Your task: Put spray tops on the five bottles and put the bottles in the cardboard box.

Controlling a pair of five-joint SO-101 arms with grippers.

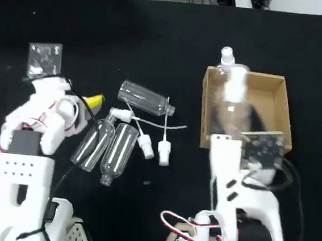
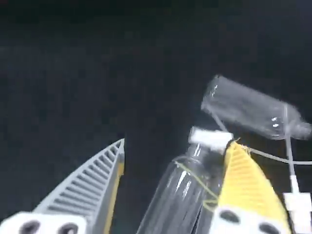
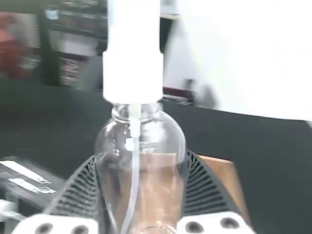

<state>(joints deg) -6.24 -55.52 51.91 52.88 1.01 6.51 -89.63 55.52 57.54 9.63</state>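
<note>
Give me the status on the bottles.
Done: two topped bottles, one in the cardboard box, one gripped by the right gripper over the box. In hand: a third topped bottle lies between the left gripper's open jaws. Remaining: two bare bottles, two loose spray tops.

the cardboard box is sitting on the right of the table. my right hand is gripping the upright bottle over the box's far left corner. mid-table, the far bottle is lying crosswise. in front of it, the capped bottle and the open bottle are lying side by side. the near spray top and the second spray top are lying just right of them. my left hand is hanging spread at the capped bottle's neck.
</note>
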